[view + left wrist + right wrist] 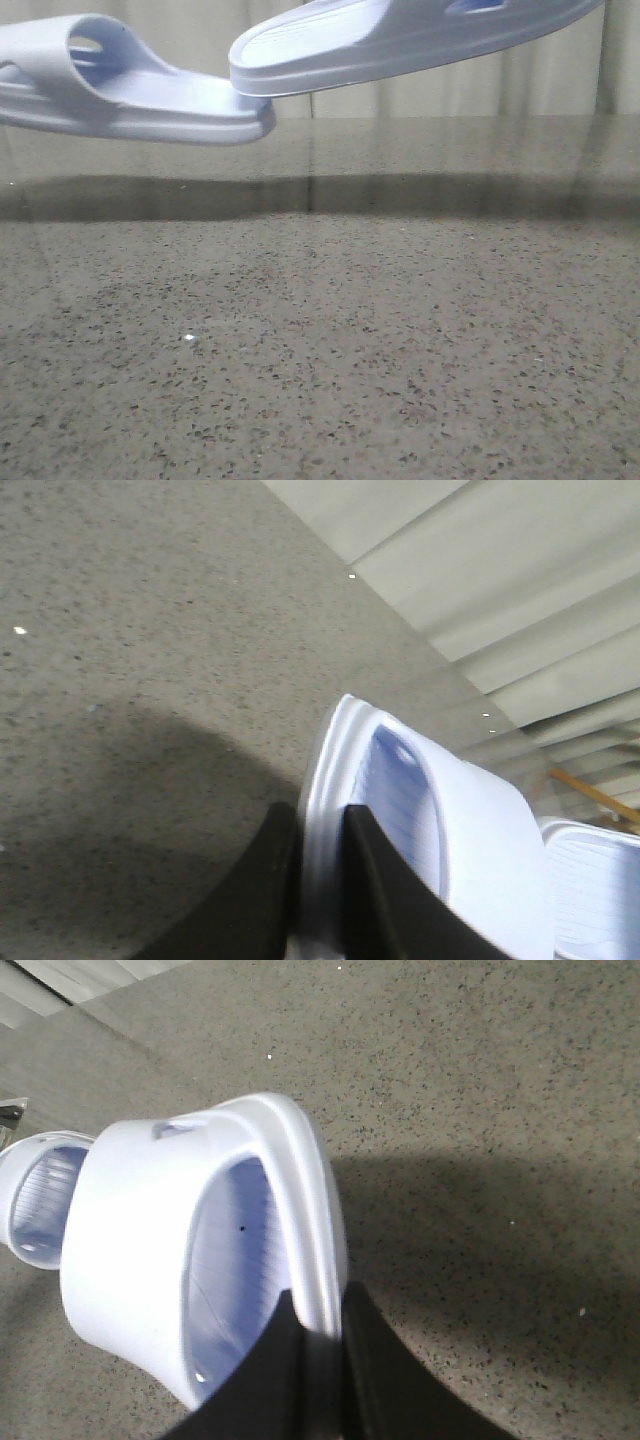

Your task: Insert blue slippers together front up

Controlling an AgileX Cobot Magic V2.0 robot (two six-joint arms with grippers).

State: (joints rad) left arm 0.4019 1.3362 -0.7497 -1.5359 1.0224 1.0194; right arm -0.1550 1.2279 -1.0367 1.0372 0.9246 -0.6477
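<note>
Two pale lavender-blue slippers hang in the air over the table at the top of the front view. The left slipper (130,90) lies roughly level with its strap up. The right slipper (400,40) is tilted, and its near end sits just above the left one's end. Neither gripper shows in the front view. In the left wrist view my left gripper (322,815) is shut on the sole edge of the left slipper (440,830), with the other slipper (600,880) just beyond. In the right wrist view my right gripper (322,1305) is shut on the sole edge of the right slipper (150,1230), with the other slipper's ridged footbed (40,1195) beyond it.
A speckled grey table (320,350) lies below the slippers, with their shadow in a band across its far part. A pale curtain (450,100) hangs behind the table's far edge.
</note>
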